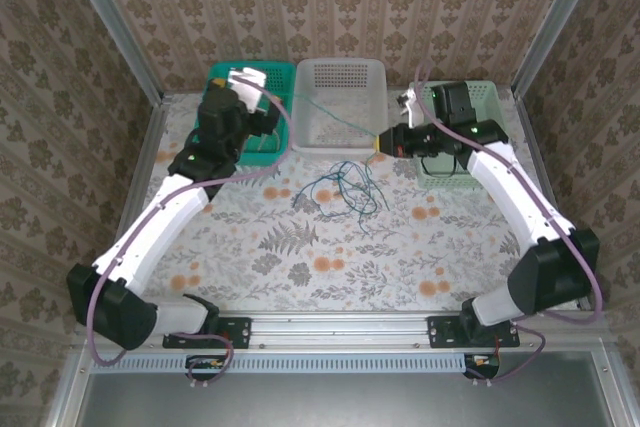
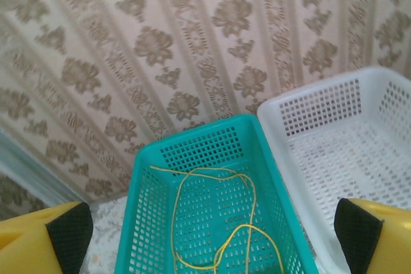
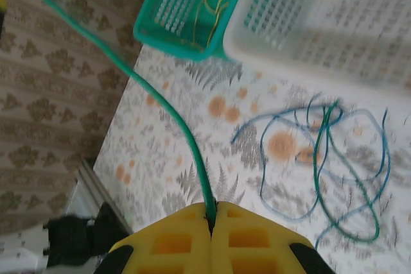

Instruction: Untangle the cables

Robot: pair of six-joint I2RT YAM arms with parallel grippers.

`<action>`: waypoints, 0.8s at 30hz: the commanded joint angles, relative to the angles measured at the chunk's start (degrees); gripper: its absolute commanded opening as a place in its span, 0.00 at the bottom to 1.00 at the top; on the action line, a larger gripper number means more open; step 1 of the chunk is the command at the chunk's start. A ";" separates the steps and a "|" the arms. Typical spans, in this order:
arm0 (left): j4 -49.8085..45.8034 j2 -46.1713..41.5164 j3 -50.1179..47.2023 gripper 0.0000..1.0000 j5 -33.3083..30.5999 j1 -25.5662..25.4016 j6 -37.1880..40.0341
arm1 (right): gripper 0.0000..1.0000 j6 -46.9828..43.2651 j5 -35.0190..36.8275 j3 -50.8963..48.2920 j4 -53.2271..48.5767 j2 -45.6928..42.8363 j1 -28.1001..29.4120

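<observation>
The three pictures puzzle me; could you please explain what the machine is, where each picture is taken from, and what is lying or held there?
It is a robot: two white arms bolted at the near edge of a table. One picture looks down from above and behind; the other two come from a camera on each wrist. At the back stand a teal basket, a white basket and a pale green basket. A yellow cable lies in the teal one; a tangle of blue and green cables lies on the table. The left end effector hangs open over the teal basket, holding nothing. The right end effector is shut on a green cable.
</observation>
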 commanded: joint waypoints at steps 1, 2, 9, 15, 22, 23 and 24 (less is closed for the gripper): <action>-2.24 -3.44 -3.23 1.00 3.31 3.25 -12.53 | 0.00 4.40 4.21 5.84 5.03 3.67 0.22; -2.06 -4.16 -4.01 1.00 3.39 3.68 -12.93 | 0.00 4.54 4.94 7.23 5.23 4.80 0.19; -3.56 -6.80 -7.45 1.00 6.44 4.63 -15.49 | 0.00 9.67 11.02 13.33 16.29 12.46 0.14; -3.51 -7.16 -9.71 1.00 8.76 4.63 -17.65 | 0.00 8.23 11.56 21.10 21.92 22.07 0.16; -3.95 -8.55 -11.89 1.00 8.18 4.73 -17.74 | 0.00 6.80 12.40 30.35 20.85 32.50 0.26; -3.99 -8.65 -12.04 1.00 8.18 4.80 -17.74 | 0.00 6.11 12.63 32.21 19.63 34.03 0.26; -4.17 -8.82 -12.21 1.00 8.24 4.77 -17.59 | 0.00 5.10 13.03 34.83 17.07 35.77 0.30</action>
